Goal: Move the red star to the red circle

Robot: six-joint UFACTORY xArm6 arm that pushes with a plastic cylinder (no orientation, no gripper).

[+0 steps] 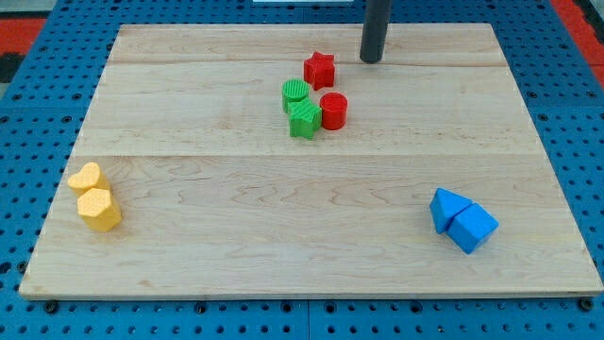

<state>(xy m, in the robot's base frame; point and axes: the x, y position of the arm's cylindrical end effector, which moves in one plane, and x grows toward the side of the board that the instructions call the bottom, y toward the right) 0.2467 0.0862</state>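
Note:
The red star (319,70) lies near the board's top middle. The red circle (333,110) sits just below it and slightly to the right, with a small gap between them. My tip (371,59) rests on the board to the right of the red star and a little above it, a short way off and not touching it. The dark rod rises out of the view's top.
A green star-like block (305,119) sits touching the red circle's left side, and a green circle sits just behind the green block. Two yellow blocks (94,198) lie at the left edge. Two blue blocks (462,221) lie at the lower right. The wooden board (236,236) ends on all sides.

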